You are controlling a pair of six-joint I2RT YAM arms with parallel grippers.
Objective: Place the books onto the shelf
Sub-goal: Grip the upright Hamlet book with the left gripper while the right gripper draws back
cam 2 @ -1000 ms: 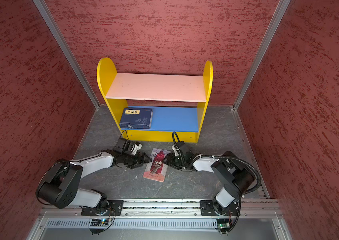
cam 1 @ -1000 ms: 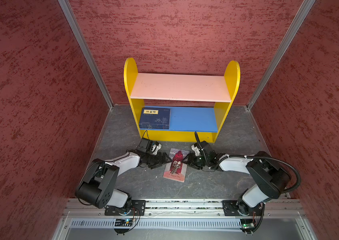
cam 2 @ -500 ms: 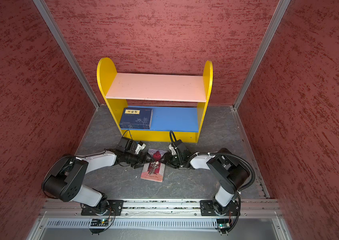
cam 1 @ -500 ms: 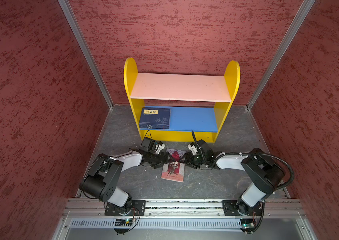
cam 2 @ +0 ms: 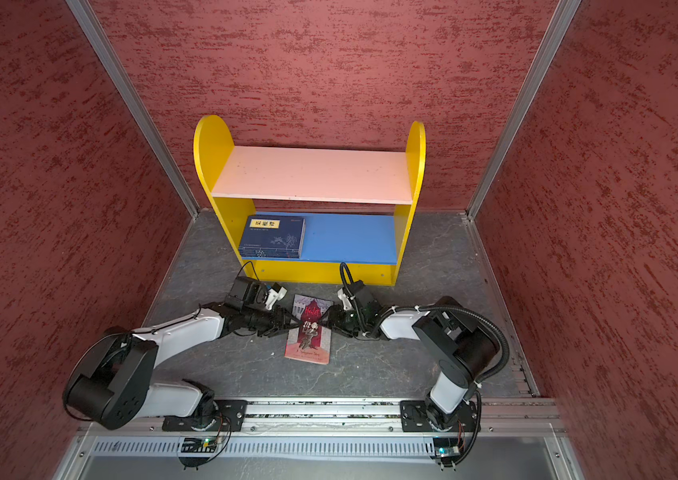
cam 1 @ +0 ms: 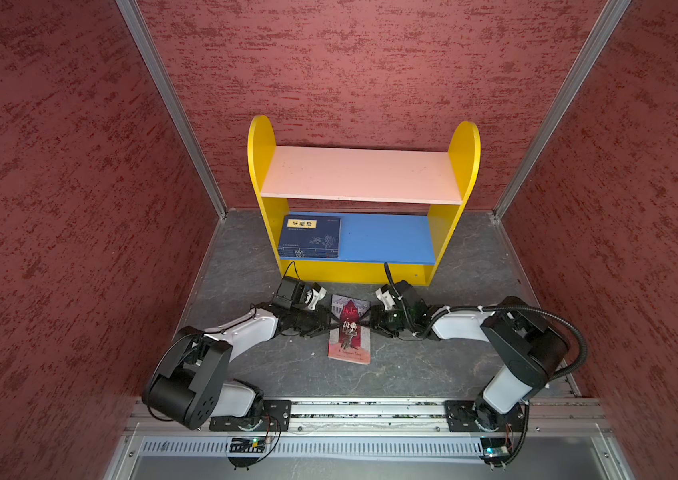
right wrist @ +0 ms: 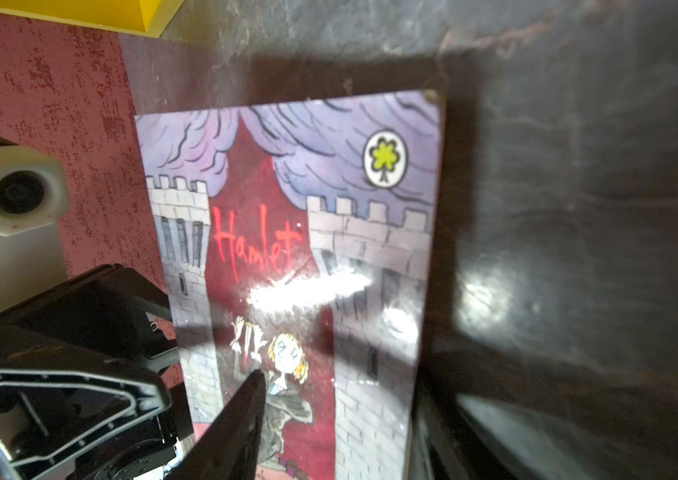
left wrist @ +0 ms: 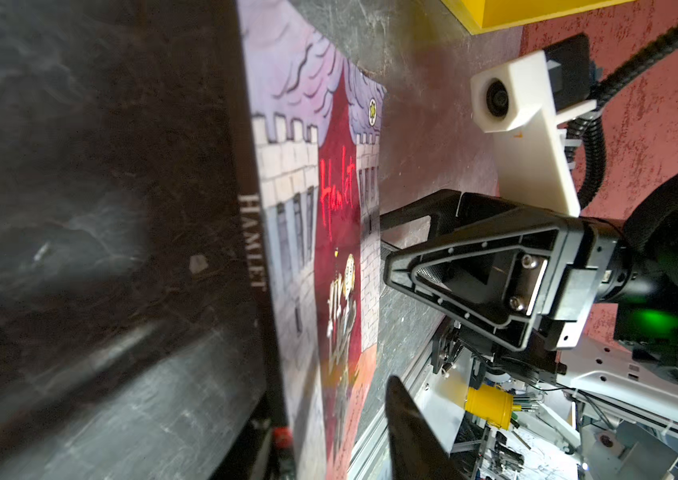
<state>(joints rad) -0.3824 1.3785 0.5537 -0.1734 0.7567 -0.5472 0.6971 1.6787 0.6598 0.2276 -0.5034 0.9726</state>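
Observation:
A pink-and-dark-red "Hamlet" book [cam 1: 350, 332] [cam 2: 309, 332] lies on the grey floor in front of the shelf [cam 1: 364, 174] [cam 2: 312, 174]. My left gripper [cam 1: 326, 322] [left wrist: 325, 407] straddles its spine edge, jaws narrow. The upper finger [left wrist: 408, 424] stands clear of the cover [left wrist: 329, 208]. My right gripper [cam 1: 366, 322] [right wrist: 341, 386] straddles the opposite edge, open, with one finger [right wrist: 241, 415] over the cover [right wrist: 287, 208]. A navy book [cam 1: 309, 237] [cam 2: 273, 237] with a yellow label lies flat at the left of the blue lower board. The pink upper board is bare.
Red textured walls [cam 1: 58, 208] close in the left, back and right. A metal rail [cam 1: 370, 409] carrying both arm bases runs along the front. The shelf's yellow base [cam 1: 354, 276] stands just behind both wrists.
Both grippers have moved inward to the book's two long edges. The left jaws have narrowed around the spine edge. The book has turned a little, its top end swinging left, and lies straighter.

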